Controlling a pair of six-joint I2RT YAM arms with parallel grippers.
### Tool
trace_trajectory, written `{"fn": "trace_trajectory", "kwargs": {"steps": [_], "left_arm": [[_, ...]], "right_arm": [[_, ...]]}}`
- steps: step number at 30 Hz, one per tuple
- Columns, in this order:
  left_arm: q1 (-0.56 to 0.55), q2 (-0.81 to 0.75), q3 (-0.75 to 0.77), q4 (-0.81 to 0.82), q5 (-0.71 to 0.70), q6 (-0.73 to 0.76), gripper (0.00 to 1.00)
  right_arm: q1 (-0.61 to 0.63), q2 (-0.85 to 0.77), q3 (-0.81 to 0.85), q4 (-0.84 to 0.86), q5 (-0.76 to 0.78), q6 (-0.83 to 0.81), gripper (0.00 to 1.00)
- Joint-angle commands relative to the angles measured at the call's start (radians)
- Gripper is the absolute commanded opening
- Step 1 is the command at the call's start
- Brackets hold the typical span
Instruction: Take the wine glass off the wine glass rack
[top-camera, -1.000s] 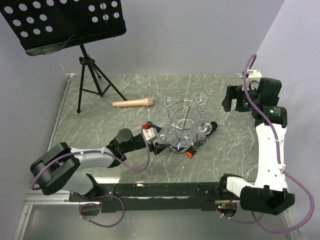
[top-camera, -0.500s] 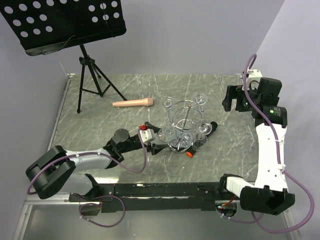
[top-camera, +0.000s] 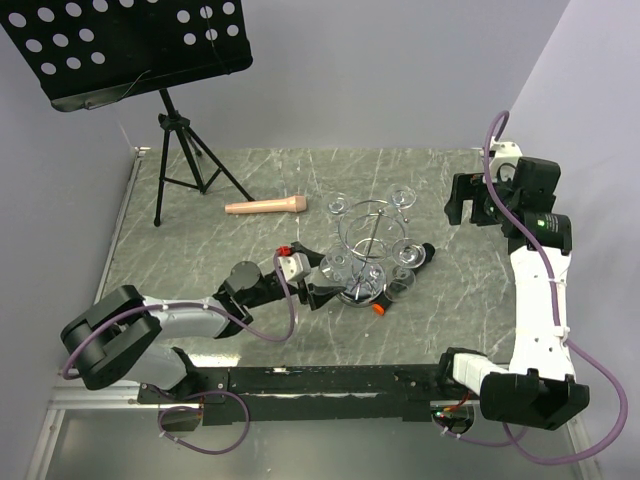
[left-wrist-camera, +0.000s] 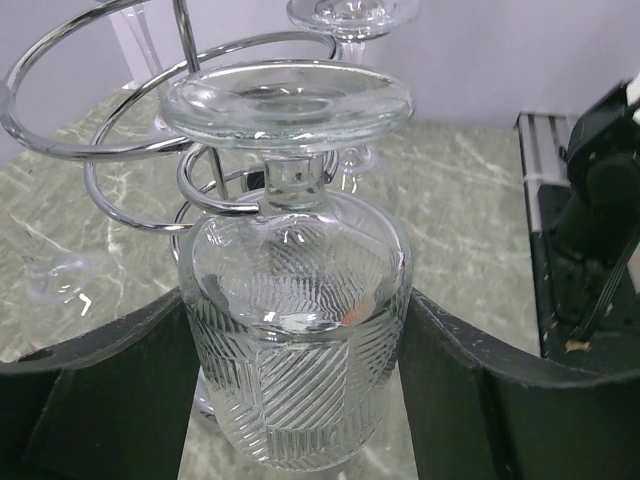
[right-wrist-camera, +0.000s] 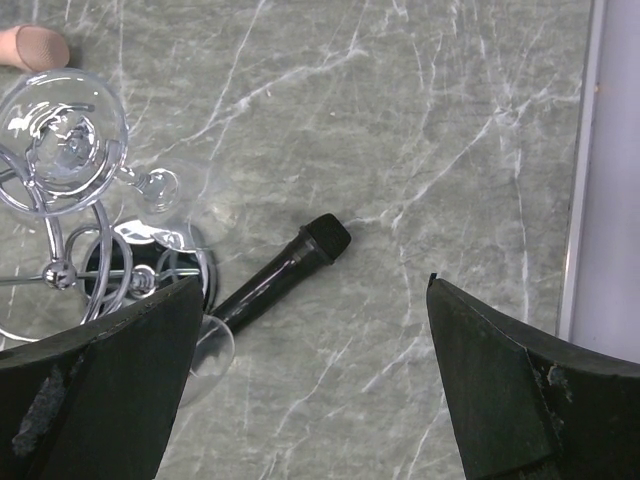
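The chrome wine glass rack (top-camera: 372, 222) stands mid-table with several glasses hanging upside down from its wire arms. My left gripper (top-camera: 318, 292) reaches in from the left at its near-left side. In the left wrist view the ribbed wine glass (left-wrist-camera: 295, 330) hangs by its foot in a wire loop (left-wrist-camera: 215, 200). Its bowl sits between my two fingers (left-wrist-camera: 110, 400), which touch it on both sides. The same glass shows in the top view (top-camera: 336, 265). My right gripper (top-camera: 465, 205) is raised at the back right, open and empty (right-wrist-camera: 310, 380).
A black microphone (top-camera: 425, 252) lies just right of the rack's base, also in the right wrist view (right-wrist-camera: 285, 268). A peach-coloured microphone (top-camera: 265, 207) lies behind the rack on the left. A black tripod music stand (top-camera: 180, 150) is at the back left. A small orange piece (top-camera: 380, 308) lies near the base.
The left arm shifted slightly back and then forward again at the glass. The glass still hangs on the rack. The right arm has barely moved.
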Motion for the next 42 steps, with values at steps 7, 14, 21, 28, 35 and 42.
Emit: {"fn": "trace_trajectory", "kwargs": {"steps": [7,14,21,28,35,42], "left_arm": [[-0.022,-0.059,-0.016,0.154,-0.129,-0.087,0.01],[0.041,-0.302,-0.174,-0.042,-0.069,0.065,0.01],[0.079,-0.486,-0.183,-0.253,-0.170,-0.014,0.01],[0.360,-0.569,0.036,-0.745,-0.100,-0.232,0.01],[0.641,-0.443,0.283,-1.051,0.192,-0.343,0.01],[0.753,-0.207,0.476,-1.284,0.469,-0.496,0.01]], "right_arm": [[-0.008,0.016,0.045,0.013,0.029,-0.043,0.99],[-0.012,0.007,0.002,0.043,0.031,-0.033,0.99],[-0.012,0.021,0.041,0.034,0.041,-0.050,0.99],[0.001,0.038,0.140,0.091,0.058,-0.055,0.98],[0.184,0.018,0.205,0.233,0.139,-0.213,0.97],[0.529,0.007,0.202,0.307,0.183,-0.329,0.96]]}}
